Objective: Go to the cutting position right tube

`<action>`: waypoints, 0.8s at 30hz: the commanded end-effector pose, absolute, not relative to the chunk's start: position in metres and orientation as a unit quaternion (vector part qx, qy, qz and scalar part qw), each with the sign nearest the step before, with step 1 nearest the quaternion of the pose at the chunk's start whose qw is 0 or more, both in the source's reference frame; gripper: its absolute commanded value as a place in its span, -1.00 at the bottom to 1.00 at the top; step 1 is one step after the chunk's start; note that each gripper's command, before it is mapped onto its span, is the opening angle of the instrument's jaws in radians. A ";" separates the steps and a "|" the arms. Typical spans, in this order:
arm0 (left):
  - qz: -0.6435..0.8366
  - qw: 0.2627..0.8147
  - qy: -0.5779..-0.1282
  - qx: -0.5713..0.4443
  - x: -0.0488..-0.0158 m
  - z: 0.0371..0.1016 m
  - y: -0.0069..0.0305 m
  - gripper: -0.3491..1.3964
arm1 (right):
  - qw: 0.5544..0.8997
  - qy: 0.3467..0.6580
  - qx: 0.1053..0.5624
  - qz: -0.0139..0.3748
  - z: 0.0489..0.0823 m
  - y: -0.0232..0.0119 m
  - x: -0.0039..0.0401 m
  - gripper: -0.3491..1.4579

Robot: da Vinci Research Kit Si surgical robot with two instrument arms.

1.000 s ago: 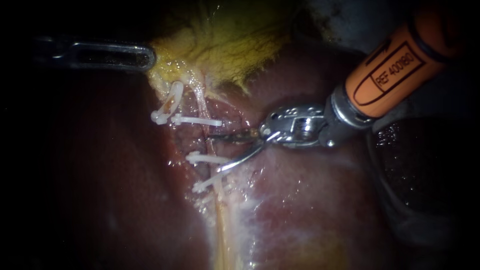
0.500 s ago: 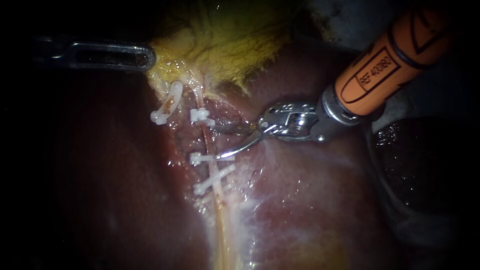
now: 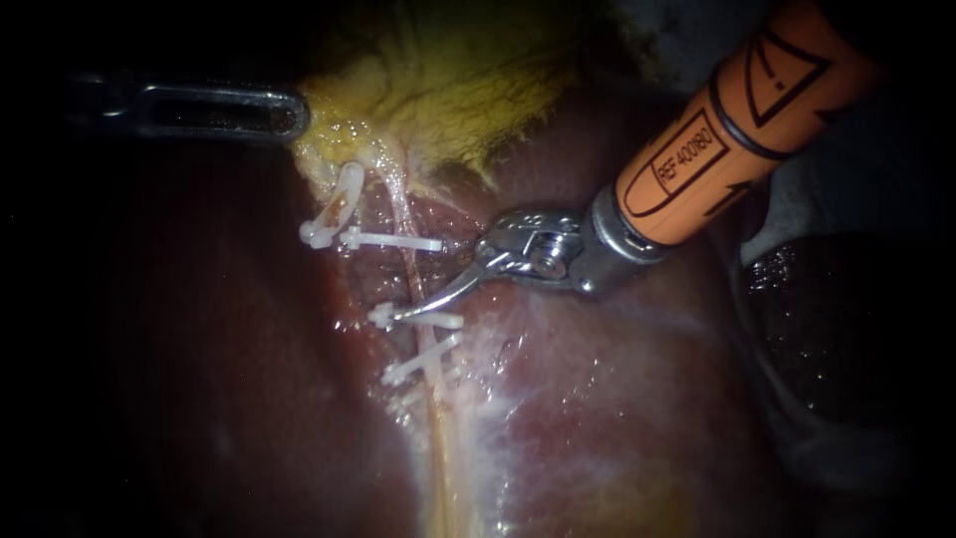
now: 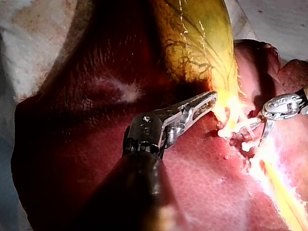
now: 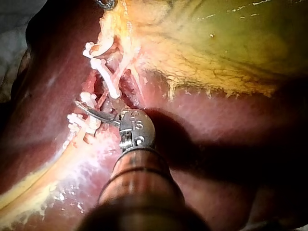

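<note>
Between 2 clips (image 3: 393,240) on tube (image 3: 407,274): right instrument (image 3: 418,289) hand open, 1 blade crossing tube; orange shaft (image 3: 697,149) carries printed label.

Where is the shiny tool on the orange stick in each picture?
Endoscope view: the right instrument comes in from the upper right, its tip at the tube between clips.
Left wrist view: it lies ahead of the left instrument, just past the clips.
Right wrist view: it comes in from the bottom edge, tip among the clips.
Shared landmark: the white clips beside the gallbladder.
</note>
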State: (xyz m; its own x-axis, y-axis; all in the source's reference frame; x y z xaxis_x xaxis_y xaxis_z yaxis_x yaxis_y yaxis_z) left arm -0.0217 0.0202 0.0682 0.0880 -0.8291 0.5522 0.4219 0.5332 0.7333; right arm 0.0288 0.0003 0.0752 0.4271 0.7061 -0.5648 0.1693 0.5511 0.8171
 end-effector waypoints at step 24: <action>-0.440 0.710 -0.512 0.199 -0.0217 0.0682 0.0203 -1.00 | 0.652 0.562 0.492 0.133 0.0720 -0.0001 0.0325 0.27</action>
